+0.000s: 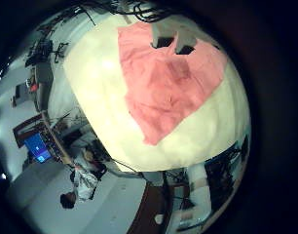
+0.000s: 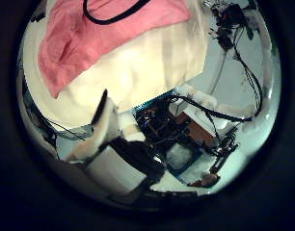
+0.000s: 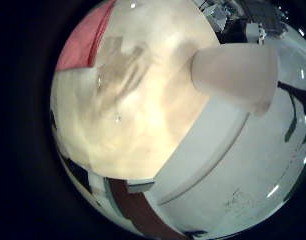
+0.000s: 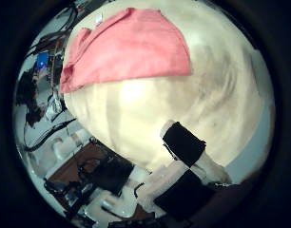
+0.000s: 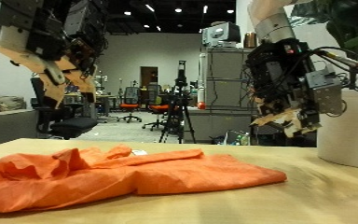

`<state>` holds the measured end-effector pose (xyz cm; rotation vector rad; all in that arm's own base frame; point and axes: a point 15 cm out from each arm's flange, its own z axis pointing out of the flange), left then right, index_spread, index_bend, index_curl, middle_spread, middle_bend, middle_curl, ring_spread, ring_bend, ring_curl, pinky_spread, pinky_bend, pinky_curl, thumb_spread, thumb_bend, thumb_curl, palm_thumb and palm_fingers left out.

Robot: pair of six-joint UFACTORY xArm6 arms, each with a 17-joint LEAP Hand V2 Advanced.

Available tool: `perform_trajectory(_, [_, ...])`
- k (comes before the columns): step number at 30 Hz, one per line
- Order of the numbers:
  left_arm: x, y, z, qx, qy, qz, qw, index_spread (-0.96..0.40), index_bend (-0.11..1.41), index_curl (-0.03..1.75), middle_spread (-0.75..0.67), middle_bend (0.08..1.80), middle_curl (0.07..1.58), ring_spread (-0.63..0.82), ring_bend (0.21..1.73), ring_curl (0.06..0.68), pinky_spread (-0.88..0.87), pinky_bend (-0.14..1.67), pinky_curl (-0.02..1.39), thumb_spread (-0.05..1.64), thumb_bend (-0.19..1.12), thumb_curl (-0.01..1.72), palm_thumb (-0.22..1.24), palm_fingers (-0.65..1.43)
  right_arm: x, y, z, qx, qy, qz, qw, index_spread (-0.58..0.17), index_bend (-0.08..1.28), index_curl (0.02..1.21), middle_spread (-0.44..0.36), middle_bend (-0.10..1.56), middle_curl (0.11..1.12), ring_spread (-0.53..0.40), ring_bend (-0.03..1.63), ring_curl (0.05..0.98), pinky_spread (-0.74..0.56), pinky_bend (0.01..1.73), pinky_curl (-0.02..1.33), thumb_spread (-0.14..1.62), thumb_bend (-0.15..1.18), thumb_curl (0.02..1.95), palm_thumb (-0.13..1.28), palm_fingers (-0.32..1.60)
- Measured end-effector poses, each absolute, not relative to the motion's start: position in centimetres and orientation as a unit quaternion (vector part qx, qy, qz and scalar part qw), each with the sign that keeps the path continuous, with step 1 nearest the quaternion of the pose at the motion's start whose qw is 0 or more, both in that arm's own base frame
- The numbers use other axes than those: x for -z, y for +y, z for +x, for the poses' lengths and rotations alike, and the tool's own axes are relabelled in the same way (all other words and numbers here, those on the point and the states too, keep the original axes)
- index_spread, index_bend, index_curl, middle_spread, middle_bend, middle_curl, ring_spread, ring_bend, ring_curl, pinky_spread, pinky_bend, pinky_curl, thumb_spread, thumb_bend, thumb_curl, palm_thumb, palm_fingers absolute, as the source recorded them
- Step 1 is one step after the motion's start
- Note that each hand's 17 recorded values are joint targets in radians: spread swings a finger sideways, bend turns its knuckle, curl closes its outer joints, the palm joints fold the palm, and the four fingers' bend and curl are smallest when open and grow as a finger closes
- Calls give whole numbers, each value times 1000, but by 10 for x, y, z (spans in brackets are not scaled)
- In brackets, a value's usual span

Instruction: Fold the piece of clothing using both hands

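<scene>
A salmon-orange piece of clothing (image 5: 104, 177) lies crumpled and spread on the tan table (image 5: 266, 201). My left hand (image 5: 43, 47) hangs high above the cloth's end, fingers relaxed and holding nothing. My right hand (image 5: 291, 89) hovers above the table past the cloth's other end, fingers loosely open and holding nothing. The cloth also shows on the table in the left little finger side palm view (image 1: 168, 83), the left thumb side palm view (image 2: 90, 38), the right thumb side palm view (image 4: 126, 47), and at the table's edge in the right little finger side palm view (image 3: 88, 40).
A white pot (image 5: 350, 131) with a green plant stands on the table beside my right hand. Office chairs (image 5: 55, 107) and a tripod (image 5: 179, 103) stand in the room behind the table.
</scene>
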<state>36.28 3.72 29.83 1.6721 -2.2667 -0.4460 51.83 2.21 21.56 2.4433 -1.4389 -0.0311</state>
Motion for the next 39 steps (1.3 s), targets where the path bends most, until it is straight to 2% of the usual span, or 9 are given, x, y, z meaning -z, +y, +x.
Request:
perform_trajectory(3, [-302, 31, 364, 133, -787, 585, 146, 118, 138, 286, 275, 185, 314, 473, 555, 216, 446, 380, 321, 1088, -53, 293, 359, -26, -201, 35, 531, 13, -496, 854, 156, -324, 145, 273, -1, 220, 332, 115, 292, 265, 257, 328, 302, 1161, -34, 396, 514, 149])
perform_trajectory(9, [-308, 30, 378, 71, -779, 609, 129, 128, 145, 272, 348, 183, 301, 504, 544, 211, 473, 372, 317, 1059, -33, 286, 287, -46, -165, 52, 553, 27, -491, 856, 157, -305, 151, 268, -2, 237, 342, 104, 312, 269, 238, 321, 302, 1113, -28, 357, 487, 175])
perform_trajectory(19, [-305, 36, 377, 63, -776, 615, 125, 137, 144, 255, 374, 183, 290, 521, 537, 210, 493, 363, 315, 1036, -26, 292, 261, -41, -135, 72, 545, 46, -472, 863, 176, -257, 168, 275, 10, 244, 348, 76, 347, 272, 218, 293, 296, 1023, -23, 339, 525, 238])
perform_trajectory(23, [-304, 38, 376, 65, -775, 615, 126, 137, 143, 251, 366, 186, 289, 523, 533, 210, 494, 360, 314, 1031, -25, 297, 265, -38, -133, 78, 543, 46, -465, 865, 181, -234, 183, 288, -19, 298, 363, 25, 397, 275, 165, 246, 277, 983, -19, 343, 567, 377])
perform_trajectory(26, [-305, 40, 375, 67, -774, 616, 126, 137, 142, 249, 362, 186, 289, 527, 535, 211, 495, 359, 314, 1029, -25, 298, 270, -38, -134, 75, 543, 38, -459, 867, 190, -238, 182, 291, -53, 382, 389, -42, 459, 281, 74, 220, 260, 954, -17, 349, 606, 537])
perform_trajectory(33, [-307, 46, 375, 67, -772, 619, 124, 130, 143, 244, 359, 189, 289, 529, 539, 214, 495, 355, 314, 1027, -23, 301, 277, -34, -141, 55, 549, 14, -450, 866, 217, -344, 205, 319, -181, 495, 443, -258, 669, 339, -306, 422, 277, 901, -20, 363, 695, 1072])
perform_trajectory(36, [-309, 47, 375, 66, -772, 620, 123, 130, 143, 242, 355, 190, 292, 529, 538, 214, 495, 353, 314, 1026, -23, 303, 282, -32, -142, 51, 543, 22, -451, 863, 226, -402, 301, 385, -236, 575, 489, -325, 748, 387, -500, 623, 341, 874, -13, 378, 763, 1329])
perform_trajectory(37, [-310, 48, 375, 65, -771, 621, 122, 129, 143, 242, 354, 190, 293, 529, 538, 214, 495, 353, 314, 1026, -24, 303, 283, -32, -143, 47, 542, 24, -453, 861, 229, -405, 347, 404, -241, 568, 488, -329, 765, 395, -514, 646, 350, 872, -13, 379, 771, 1353])
perform_trajectory(39, [-311, 49, 375, 65, -771, 622, 122, 129, 143, 241, 352, 191, 294, 529, 537, 214, 495, 352, 314, 1025, -25, 303, 284, -31, -147, 40, 541, 22, -452, 860, 236, -409, 477, 462, -243, 715, 538, -325, 836, 425, -573, 699, 372, 858, -9, 392, 821, 1462])
